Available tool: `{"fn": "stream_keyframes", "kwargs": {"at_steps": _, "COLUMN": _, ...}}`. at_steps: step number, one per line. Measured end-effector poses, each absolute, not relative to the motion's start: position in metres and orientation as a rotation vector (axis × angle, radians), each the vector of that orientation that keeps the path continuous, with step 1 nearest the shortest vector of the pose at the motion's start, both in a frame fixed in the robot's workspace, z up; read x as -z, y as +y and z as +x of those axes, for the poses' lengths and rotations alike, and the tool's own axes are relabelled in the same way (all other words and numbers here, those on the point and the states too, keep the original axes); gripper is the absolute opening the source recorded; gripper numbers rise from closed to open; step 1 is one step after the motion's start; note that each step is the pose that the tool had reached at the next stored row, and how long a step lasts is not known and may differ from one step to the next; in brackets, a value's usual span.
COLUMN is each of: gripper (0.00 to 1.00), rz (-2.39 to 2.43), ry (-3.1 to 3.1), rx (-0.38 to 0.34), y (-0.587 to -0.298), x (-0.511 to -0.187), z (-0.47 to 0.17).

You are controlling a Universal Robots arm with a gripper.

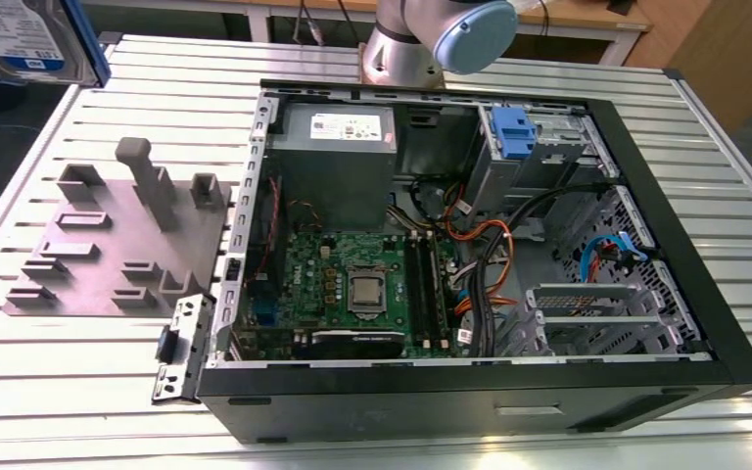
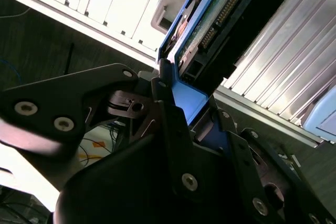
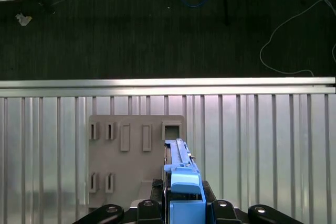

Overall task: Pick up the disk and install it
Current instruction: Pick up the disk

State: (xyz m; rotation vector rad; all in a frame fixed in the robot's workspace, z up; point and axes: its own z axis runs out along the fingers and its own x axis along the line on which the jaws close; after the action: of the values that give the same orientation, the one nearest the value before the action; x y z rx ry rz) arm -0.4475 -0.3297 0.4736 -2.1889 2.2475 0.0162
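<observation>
- In the exterior view, the disk (image 1: 23,39) is up in the air, in the far corner on the exterior view's left. You can see its blue frame and its label. The open computer case (image 1: 481,392) lies on the metal table (image 1: 89,372). A grey holder plate (image 1: 102,255) lies just beside the case, on the exterior view's left. The robot arm (image 1: 435,34) stands behind the case.
- In the second wrist view, the gripper (image 2: 184,103) is closed tight on the disk (image 2: 210,19). Its black fingers (image 2: 168,114) press on the blue frame from both sides. The table's slats are behind it.
- In the first wrist view, the disk (image 3: 181,174) shows its thin edge between the two sides of the gripper (image 3: 184,208). The grey holder plate (image 3: 126,150) and the table are down below it. The dark floor (image 3: 157,24) lies past the table's edge.
</observation>
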Motion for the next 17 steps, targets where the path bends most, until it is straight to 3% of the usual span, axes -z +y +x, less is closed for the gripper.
{"fn": "stream_keyframes", "kwargs": {"at_steps": 17, "gripper": 0.36, "rz": -2.189, "ry": 2.248, "rx": -0.016, "y": -0.331, "x": -0.491, "z": -0.447}}
